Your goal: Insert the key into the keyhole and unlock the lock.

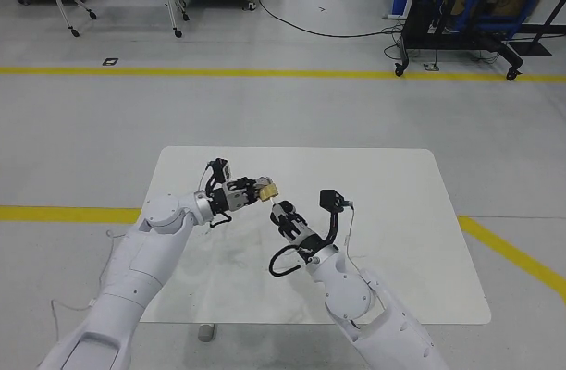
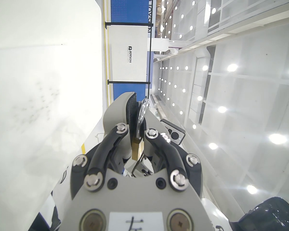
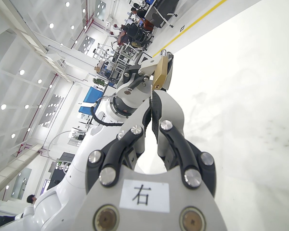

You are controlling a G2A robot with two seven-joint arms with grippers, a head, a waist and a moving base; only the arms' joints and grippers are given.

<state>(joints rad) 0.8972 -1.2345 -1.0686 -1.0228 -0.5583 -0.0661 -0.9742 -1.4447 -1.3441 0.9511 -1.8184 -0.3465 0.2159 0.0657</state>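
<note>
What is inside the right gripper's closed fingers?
A metal key, its tip at the keyhole end of the brass padlock. The finger pads cover the key's head; how deep it sits is hidden.

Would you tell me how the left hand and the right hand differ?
The left hand is shut on the brass lock; the right hand is shut on the key. The left hand points sideways; the right hand points away from the robot, at the lock's base. Both meet above the table.

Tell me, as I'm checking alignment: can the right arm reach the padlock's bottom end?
Likely yes: the left pincer holds the padlock aloft, its bottom end facing the right pincer and key, nothing between.
</note>
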